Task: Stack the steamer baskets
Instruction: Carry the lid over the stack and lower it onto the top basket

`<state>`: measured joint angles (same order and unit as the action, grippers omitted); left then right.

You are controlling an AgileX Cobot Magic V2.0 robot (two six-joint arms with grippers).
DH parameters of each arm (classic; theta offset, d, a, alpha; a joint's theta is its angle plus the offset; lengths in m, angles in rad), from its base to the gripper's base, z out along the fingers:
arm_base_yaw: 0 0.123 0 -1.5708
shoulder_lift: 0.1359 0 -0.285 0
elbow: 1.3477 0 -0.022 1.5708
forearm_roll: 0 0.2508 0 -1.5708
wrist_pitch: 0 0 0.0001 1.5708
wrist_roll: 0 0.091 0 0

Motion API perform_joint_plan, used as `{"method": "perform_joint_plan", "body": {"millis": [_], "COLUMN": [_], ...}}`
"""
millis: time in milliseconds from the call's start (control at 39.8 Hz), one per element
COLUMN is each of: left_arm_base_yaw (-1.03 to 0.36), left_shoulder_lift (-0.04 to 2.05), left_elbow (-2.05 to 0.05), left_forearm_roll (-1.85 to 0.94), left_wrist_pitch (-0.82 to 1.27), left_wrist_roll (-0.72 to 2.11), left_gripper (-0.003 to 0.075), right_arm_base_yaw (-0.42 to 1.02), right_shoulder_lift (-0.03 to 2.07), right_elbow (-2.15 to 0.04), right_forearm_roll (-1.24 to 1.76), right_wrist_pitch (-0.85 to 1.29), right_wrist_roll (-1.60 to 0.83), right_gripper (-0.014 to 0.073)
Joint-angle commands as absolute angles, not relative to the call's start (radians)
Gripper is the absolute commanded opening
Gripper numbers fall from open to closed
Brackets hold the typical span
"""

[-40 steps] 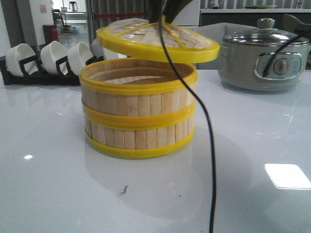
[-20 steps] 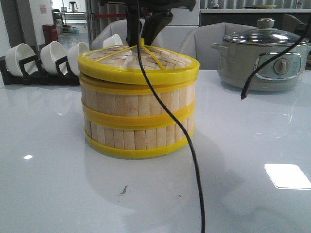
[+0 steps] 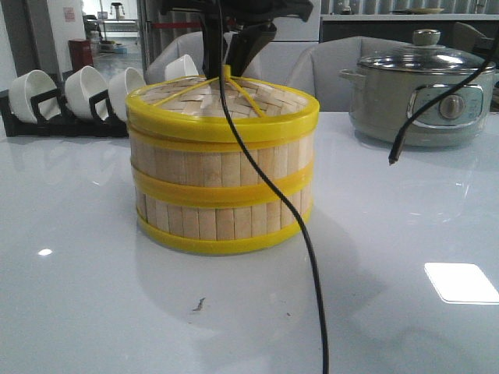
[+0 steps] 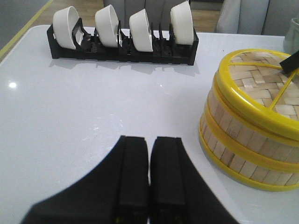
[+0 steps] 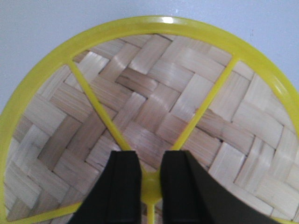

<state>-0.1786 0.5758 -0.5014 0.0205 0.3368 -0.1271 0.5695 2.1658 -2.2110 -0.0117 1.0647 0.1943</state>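
Took in a glossy white worktop (image 3: 93,312) spreading across the whole front view. Found two round steamer baskets of pale upright wooden slats with bright yellow rims stacked near its middle, the upper basket (image 3: 222,167) seated squarely on the lower basket (image 3: 222,220), which rested on the worktop. Saw a grey-green electric pot with a glass lid (image 3: 398,109) toward the far right edge, well apart from the stack. Noted a long black rack (image 4: 121,51) along the far left edge, holding small white bowls (image 4: 65,21) tipped on their sides in its slots.

Found the round woven bamboo lid with a yellow rim and yellow spokes (image 3: 222,117) lying level on top of the upper basket, rim on rim, closing the stack.

Saw the black right gripper (image 5: 150,182) directly above the lid's centre, jaws standing a little apart on either side of the yellow hub with the spokes meeting between them; could not tell whether pressing on the hub or just clear of it. Saw the black left gripper (image 4: 149,144) hanging over bare worktop on the near left side of the stack, jaws pressed together on nothing.

Noted a thin black cable (image 3: 273,195) drooping in front of the baskets.
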Motion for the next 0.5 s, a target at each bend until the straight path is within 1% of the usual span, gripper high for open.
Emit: {"method": "perform_joint_plan", "body": {"millis": [0, 126, 176, 226, 276, 352, 402, 477], "left_arm_base_yaw": [-0.175, -0.175, -0.175, -0.175, -0.175, -0.175, -0.175, -0.175], "left_shoulder_lift": [0.576, 0.576, 0.576, 0.576, 0.576, 0.576, 0.576, 0.576], "left_elbow": [-0.53, -0.53, -0.53, -0.53, -0.53, -0.53, -0.53, -0.53], "left_forearm_roll": [0.018, 0.018, 0.018, 0.018, 0.018, 0.018, 0.018, 0.018], "left_wrist_pitch": [0.253, 0.253, 0.253, 0.253, 0.253, 0.253, 0.253, 0.253], "left_wrist_roll": [-0.131, -0.131, -0.131, -0.131, -0.131, -0.131, -0.131, -0.131], "left_gripper": [0.0095, 0.0095, 0.0095, 0.0095, 0.0095, 0.0095, 0.0095, 0.0095], "right_arm_base_yaw": [0.568, 0.568, 0.568, 0.568, 0.568, 0.568, 0.568, 0.568], "right_shoulder_lift": [2.107, 2.111, 2.111, 2.111, 2.111, 2.111, 2.111, 2.11], "right_elbow": [-2.247, -2.247, -2.247, -2.247, -2.247, -2.247, -2.247, -2.247], "right_forearm_roll": [-0.022, -0.022, -0.022, -0.022, -0.022, -0.022, -0.022, -0.022], "right_wrist_pitch": [1.004, 1.002, 0.998, 0.994, 0.994, 0.993, 0.992, 0.991], "right_wrist_roll": [0.181, 0.182, 0.182, 0.182, 0.182, 0.182, 0.182, 0.182], "right_gripper": [0.0028, 0.0034, 0.0056, 0.0111, 0.0194, 0.0293, 0.0336, 0.0346]}}
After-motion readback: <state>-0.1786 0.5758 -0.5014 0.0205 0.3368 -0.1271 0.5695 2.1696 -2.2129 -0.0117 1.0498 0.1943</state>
